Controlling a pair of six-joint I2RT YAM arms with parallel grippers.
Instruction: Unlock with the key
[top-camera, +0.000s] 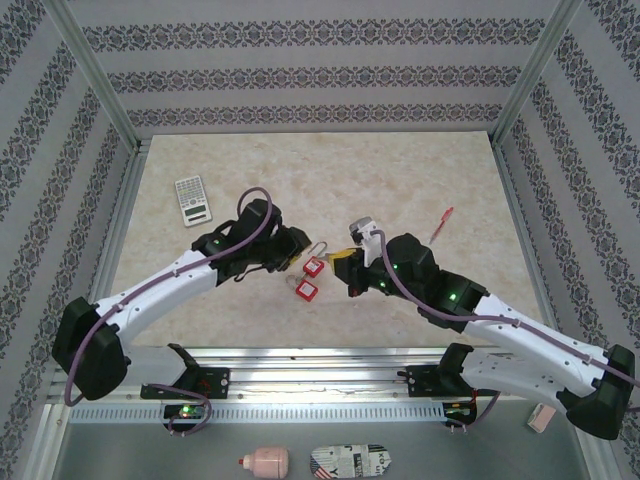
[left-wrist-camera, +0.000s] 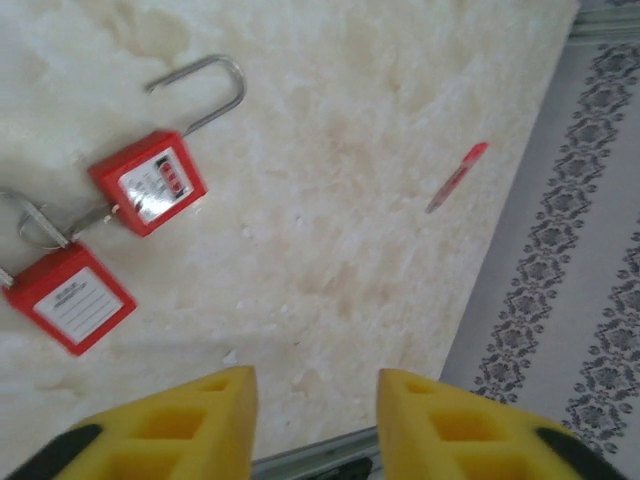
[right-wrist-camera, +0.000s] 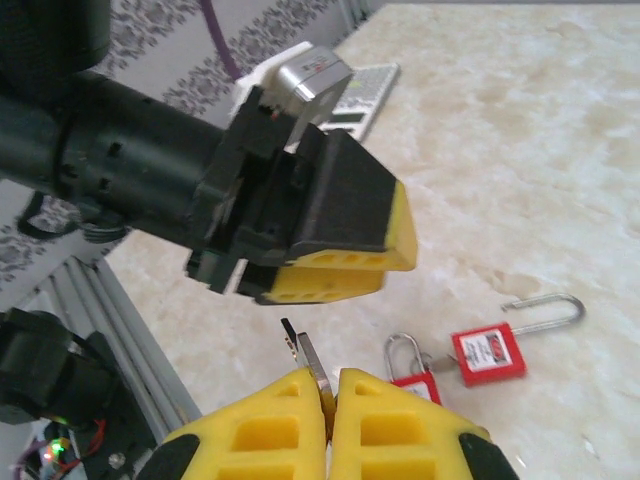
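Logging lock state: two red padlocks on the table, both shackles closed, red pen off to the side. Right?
Not quite. One padlock has its shackle swung open; the other padlock looks closed. The left wrist view shows it. Two red padlocks, red pen off to the side: correct.

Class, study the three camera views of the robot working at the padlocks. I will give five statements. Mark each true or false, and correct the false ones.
1. Two red padlocks lie on the table. True: the open padlock and the second padlock sit side by side.
2. The right gripper is open and empty. False: it is shut on a thin metal key.
3. One padlock's shackle is swung open. True.
4. The red pen lies between the padlocks. False: it lies well apart from them, near the table's edge.
5. The left gripper grips a padlock. False: it is open, with nothing between its fingers.
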